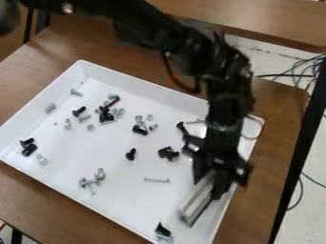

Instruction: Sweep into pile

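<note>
Your bolts (pixel 106 113) lie scattered over the white tray (pixel 96 208), silver ones mixed with black. The thickest cluster sits toward the tray's upper left, black and silver touching. Above and left of it, a lone silver bolt (pixel 76 92) lies near the tray's upper wall. You have black pieces (pixel 28 147) by the left end, with a silver bolt (pixel 41 159) just beside them. A small silver group (pixel 92 180) lies lower down, left of a long thin screw (pixel 157 180). A single black bolt (pixel 130 154) lies near the middle, and a black clump (pixel 168 153) lies to its right. At the bottom corner, a black piece (pixel 163 230) sits against silver ones.

Your gripper (pixel 220 177) hangs over the tray's right side, clamped on a pale, flat blade (pixel 198 202) that slants down and left. You can't tell whether the blade touches the tray floor.

Your arm (pixel 143 26) comes in from the upper left. Under the tray is a brown wooden table (pixel 45 200); beyond its right side, dark cables (pixel 301 69) lie on the pale floor (pixel 314 164).
</note>
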Robot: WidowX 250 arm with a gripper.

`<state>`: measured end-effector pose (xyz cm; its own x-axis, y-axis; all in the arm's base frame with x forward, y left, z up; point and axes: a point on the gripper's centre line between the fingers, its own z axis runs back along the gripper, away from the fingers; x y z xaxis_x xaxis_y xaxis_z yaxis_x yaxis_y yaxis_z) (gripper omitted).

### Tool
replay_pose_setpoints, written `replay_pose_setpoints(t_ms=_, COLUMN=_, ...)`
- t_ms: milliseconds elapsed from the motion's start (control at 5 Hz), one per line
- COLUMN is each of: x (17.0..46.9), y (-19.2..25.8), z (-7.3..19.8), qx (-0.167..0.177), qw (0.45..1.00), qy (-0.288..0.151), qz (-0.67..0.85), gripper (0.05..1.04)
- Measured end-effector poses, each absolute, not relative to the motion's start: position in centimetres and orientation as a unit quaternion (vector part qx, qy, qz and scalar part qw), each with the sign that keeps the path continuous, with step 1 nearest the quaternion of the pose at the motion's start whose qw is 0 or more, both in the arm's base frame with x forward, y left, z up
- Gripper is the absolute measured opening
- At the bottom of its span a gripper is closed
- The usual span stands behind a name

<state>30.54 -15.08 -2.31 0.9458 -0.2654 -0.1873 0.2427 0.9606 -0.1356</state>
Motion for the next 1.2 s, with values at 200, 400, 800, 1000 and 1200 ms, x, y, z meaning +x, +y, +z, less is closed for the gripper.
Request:
replay_pose_setpoints(t_ms=200, x=30.8, y=-14.6, z=-2.4, qx=-0.055, qw=0.983, qy=0.109, qz=-0.134, gripper=0.359)
replay_pose_setpoints(t_ms=400, x=32.7, y=-14.5, z=-2.1, qx=-0.076, qw=0.984, qy=0.099, qz=-0.128, gripper=0.359)
replay_pose_setpoints(t_ms=800, x=35.5, y=-12.9, z=-4.3, qx=-0.114, qw=0.984, qy=0.099, qz=-0.098, gripper=0.359)
replay_pose_setpoints(t_ms=1000, x=36.8, y=-10.0, z=-4.5, qx=-0.121, qw=0.988, qy=0.066, qz=-0.062, gripper=0.359)
replay_pose_setpoints(t_ms=1200, x=36.6, y=-5.3, z=-4.6, qx=-0.112, qw=0.992, qy=0.065, qz=-0.012, gripper=0.359)
